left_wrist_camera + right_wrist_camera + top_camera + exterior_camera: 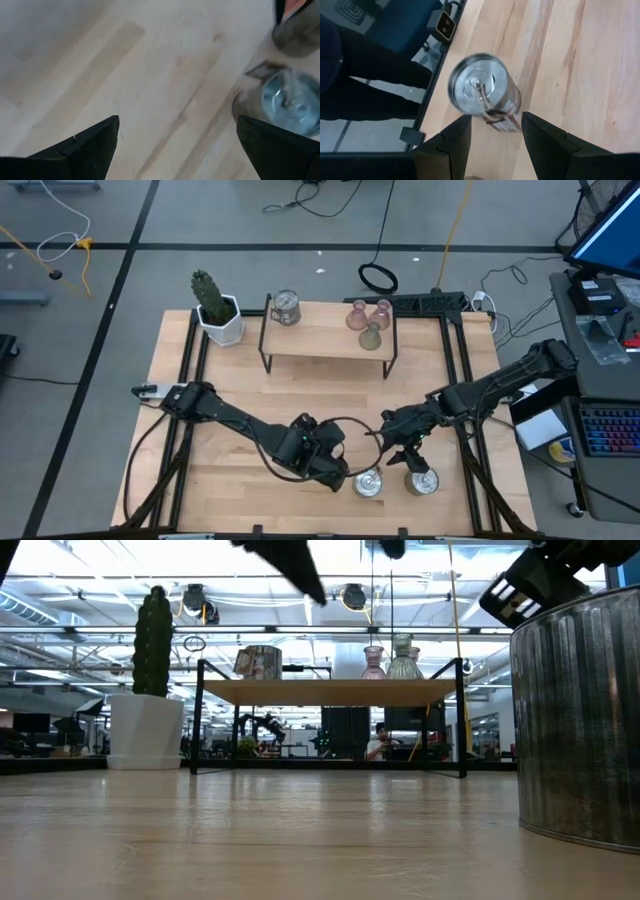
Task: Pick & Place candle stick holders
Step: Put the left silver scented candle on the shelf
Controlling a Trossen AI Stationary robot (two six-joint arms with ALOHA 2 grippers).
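Two silver holders [369,483] [422,480] sit side by side at the table's [250,390] front edge, one more on the shelf [325,340] behind.

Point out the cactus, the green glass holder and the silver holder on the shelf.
cactus [208,293], high view, on its green stem.
green holder [371,336], high view, on its body.
silver holder [286,308], high view, on its top.

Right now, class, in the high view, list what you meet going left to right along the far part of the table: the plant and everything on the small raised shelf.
cactus in its white pot → silver metal holder → pinkish glass holders and the olive-green glass holder, clustered at the right end of the raised shelf.
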